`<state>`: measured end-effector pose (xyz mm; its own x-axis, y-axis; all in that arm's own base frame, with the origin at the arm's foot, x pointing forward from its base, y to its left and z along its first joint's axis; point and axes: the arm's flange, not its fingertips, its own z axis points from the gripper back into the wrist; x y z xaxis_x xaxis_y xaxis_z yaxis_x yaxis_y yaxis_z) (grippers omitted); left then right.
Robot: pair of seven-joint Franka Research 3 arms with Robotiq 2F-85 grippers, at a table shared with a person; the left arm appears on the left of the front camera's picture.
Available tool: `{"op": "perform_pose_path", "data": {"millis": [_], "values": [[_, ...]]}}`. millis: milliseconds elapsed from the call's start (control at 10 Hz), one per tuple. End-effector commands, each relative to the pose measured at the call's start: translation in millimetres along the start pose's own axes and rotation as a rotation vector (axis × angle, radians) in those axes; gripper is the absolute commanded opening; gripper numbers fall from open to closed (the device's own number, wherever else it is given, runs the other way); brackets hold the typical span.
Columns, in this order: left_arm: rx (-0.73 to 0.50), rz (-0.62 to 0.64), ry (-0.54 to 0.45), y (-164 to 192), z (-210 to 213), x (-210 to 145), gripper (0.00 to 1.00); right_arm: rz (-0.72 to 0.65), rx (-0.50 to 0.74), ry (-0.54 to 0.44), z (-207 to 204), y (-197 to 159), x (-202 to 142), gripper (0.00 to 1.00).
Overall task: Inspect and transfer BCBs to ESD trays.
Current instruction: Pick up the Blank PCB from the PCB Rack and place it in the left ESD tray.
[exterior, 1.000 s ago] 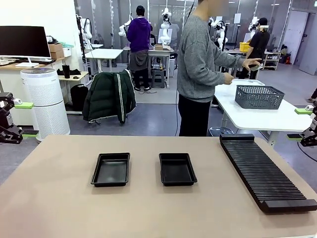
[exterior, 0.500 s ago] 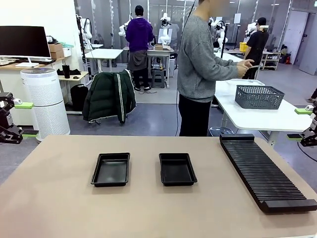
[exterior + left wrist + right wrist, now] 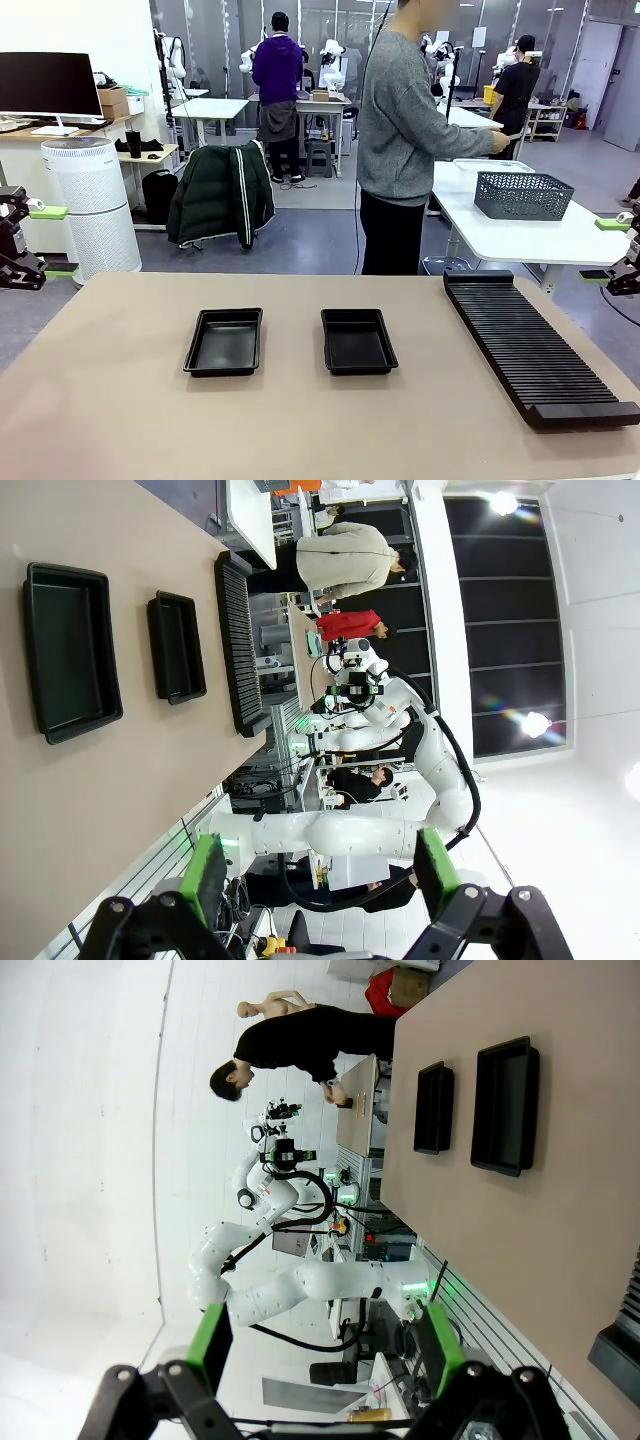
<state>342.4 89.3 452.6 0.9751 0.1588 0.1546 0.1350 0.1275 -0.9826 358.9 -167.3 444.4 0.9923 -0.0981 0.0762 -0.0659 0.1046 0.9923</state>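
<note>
Beige table (image 3: 300,430): the broad work surface across the near field of the front view. It carries the rack and both trays.

Person (image 3: 400,130): stands beyond the table's far edge in a grey top and dark trousers. The body is turned toward the robot's right and both hands are raised over the white side table. Whether the hands hold anything cannot be told.

White side table (image 3: 520,240): behind the work surface, on the robot's right. It bears the mesh basket.

Ribbed rack (image 3: 530,345): long, black and slotted. It lies flat on the right part of the beige table and runs from the far edge toward the near right corner.

Mesh basket (image 3: 523,195): grey, upright on the white side table, near the person's hands.

Left ESD tray (image 3: 224,342): shallow and black with a flared rim. It lies flat left of the table's middle with its black floor in view.

Right ESD tray (image 3: 358,341): the same pattern. It lies flat just right of the middle, apart from its twin and well apart from the rack.

Left gripper (image 3: 320,875): raised off the table's left edge, its jaws spread wide. Its green pads (image 3: 205,875) have nothing between them.

Right gripper (image 3: 326,1345): raised off the table's right edge beside the rack's far end. Its jaws are spread wide and grasp nothing.
</note>
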Motion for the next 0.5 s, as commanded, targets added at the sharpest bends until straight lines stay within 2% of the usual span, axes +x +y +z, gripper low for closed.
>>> {"op": "perform_pose_path", "data": {"millis": [0, 400], "values": [[0.001, 0.000, -0.002, 0.2, 0.4, 0.1, 1.00, -0.001, 0.000, 0.000, 0.0, 0.0, 0.0, 1.00], [0.001, 0.000, -0.002, 0.2, 0.4, 0.1, 1.00, -0.001, 0.000, 0.000, 0.0, 0.0, 0.0, 1.00]]}}
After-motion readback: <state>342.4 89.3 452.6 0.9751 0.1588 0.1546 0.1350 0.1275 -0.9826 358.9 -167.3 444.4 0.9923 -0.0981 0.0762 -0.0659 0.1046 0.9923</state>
